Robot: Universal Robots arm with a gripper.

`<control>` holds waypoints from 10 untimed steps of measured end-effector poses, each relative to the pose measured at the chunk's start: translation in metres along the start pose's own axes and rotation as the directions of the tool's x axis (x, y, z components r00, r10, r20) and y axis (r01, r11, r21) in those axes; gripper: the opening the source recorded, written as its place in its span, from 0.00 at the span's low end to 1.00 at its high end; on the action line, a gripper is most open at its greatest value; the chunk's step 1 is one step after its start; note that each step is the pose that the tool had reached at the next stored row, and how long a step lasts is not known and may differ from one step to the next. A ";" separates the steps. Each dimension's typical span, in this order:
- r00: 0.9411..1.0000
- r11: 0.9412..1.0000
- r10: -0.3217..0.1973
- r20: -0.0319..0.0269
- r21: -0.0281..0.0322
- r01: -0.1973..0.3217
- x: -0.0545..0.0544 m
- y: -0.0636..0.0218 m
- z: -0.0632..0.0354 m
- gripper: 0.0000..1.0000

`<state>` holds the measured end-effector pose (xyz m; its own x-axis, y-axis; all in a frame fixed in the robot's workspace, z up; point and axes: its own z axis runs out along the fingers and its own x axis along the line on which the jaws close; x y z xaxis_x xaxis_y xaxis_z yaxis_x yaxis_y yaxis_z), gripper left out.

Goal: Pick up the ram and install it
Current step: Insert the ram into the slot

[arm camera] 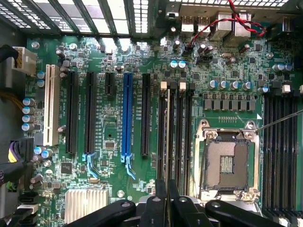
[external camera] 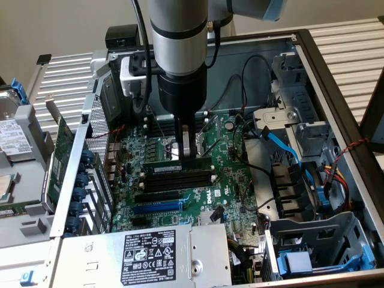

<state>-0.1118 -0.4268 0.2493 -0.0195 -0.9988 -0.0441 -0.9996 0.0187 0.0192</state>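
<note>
The open computer case (external camera: 336,90) lies on its side, so the motherboard (external camera: 198,198) faces up and can be reached from above. The arm (external camera: 178,42) stands almost straight up over the middle of the board. I'd say that is so the stick meets its slot squarely, not at a slant.

Under it is a bank of black memory slots (external camera: 180,180). They run from the exterior view's left to its right, on the near side of the bare processor socket (arm camera: 226,163). The ram (external camera: 163,170) is at the near side of that bank. It stands on its long edge, in line with the slots and over the side away from the socket. Whether it is fully seated I cannot tell.

The slot's white end clips (arm camera: 164,86) show at one end in the wrist view. There the stick is a thin line running the length of the slot.

The fingers (arm camera: 174,196) are pinched nearly closed on the stick's upper edge, about midway along. That looks chosen to keep it level and balanced.
</note>
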 end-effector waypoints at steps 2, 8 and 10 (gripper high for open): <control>1.000 1.000 0.000 0.000 0.000 0.000 0.000 0.0004 0.0008 0.13; 1.000 1.000 0.000 0.000 0.000 0.000 0.000 0.0011 0.0036 0.13; 1.000 1.000 0.000 0.000 0.000 0.000 0.000 0.0011 0.0045 0.13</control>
<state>-0.1131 -0.4268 0.2448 -0.0196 -0.9988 -0.0442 -0.9996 0.0188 0.0191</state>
